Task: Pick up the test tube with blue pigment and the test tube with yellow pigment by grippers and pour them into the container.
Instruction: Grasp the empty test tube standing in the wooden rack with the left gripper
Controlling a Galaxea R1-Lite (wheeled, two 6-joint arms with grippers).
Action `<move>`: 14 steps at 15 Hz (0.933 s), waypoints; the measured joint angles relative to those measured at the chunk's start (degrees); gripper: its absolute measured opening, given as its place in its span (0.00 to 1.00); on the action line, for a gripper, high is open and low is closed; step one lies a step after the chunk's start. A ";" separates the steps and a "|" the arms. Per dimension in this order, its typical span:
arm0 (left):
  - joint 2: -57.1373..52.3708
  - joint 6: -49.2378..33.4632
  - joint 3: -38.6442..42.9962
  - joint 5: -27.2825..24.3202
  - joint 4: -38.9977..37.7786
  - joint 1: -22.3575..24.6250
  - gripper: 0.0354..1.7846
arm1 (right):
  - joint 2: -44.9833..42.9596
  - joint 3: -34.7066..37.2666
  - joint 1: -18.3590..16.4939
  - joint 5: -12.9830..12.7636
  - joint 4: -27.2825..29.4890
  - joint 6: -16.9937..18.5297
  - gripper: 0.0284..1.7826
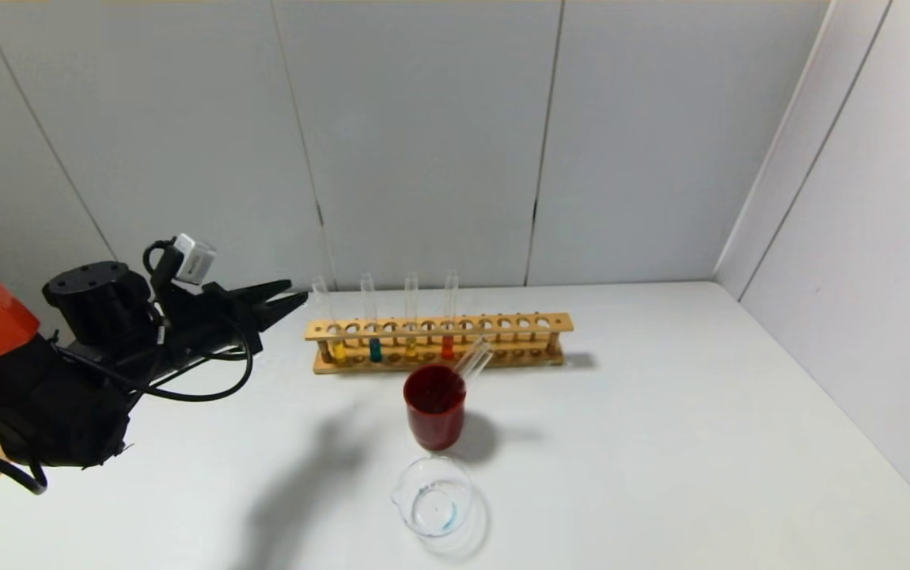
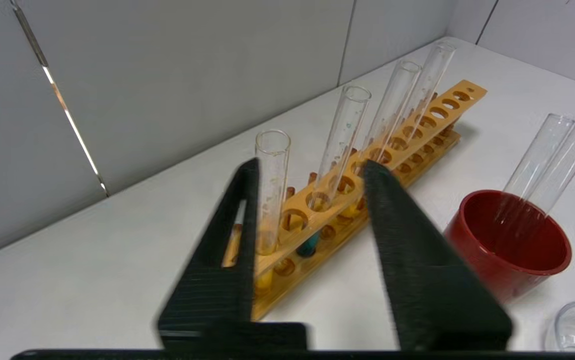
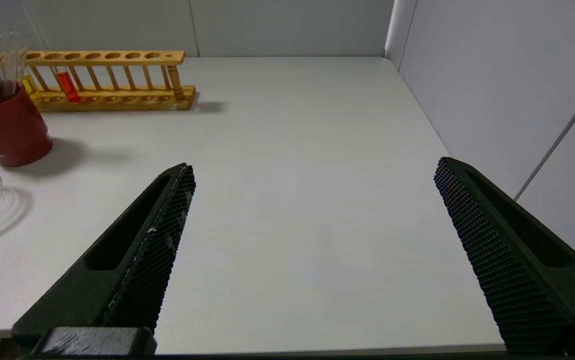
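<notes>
table (image 1: 661, 443): white top, grey panel walls behind and on the right side
left arm: black, reaches in from the left toward the rack's left end
rack (image 1: 502, 323): wooden, long, near the back wall; four tubes upright in its left half
red cup (image 1: 434, 408): just in front of rack middle; two empty clear tubes (image 2: 547, 160) lean in it, tilted right
container (image 1: 433, 499): clear squat beaker with spout, in front of red cup, nearest the robot; faint blue trace at bottom
left gripper (image 2: 312, 170): level with the tube tops at the rack's left end; jaws part-way apart, the leftmost tube stands by one jaw, contact unclear, nothing clearly pinched
right gripper (image 3: 312, 172): over bare table, well right of rack; jaws spread wide, nothing between
test tube with yellow pigment (image 1: 337, 348): first slot from left, upright in rack
test tube with blue pigment (image 1: 374, 348): second tube from left, upright, teal tip
amber tube (image 1: 411, 347): third, upright
orange-red tube (image 1: 448, 345): fourth, upright
</notes>
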 joint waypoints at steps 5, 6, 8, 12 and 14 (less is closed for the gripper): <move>-0.96 0.09 0.15 -0.02 7.41 0.00 0.05 | 0.00 0.00 0.00 0.00 -0.02 -0.02 0.98; -1.99 0.09 0.22 -0.20 8.69 0.02 0.04 | 0.00 0.00 0.00 0.00 0.00 0.00 0.98; -3.39 0.11 0.74 -0.35 8.98 -0.02 0.03 | 0.00 0.00 0.00 0.00 0.00 -0.02 0.98; -5.78 0.12 1.55 -0.41 11.82 -0.17 0.03 | 0.00 0.00 0.00 0.00 0.00 -0.02 0.98; -6.50 0.17 1.55 -0.41 12.19 -0.17 0.07 | 0.00 0.00 0.00 0.00 0.00 0.00 0.98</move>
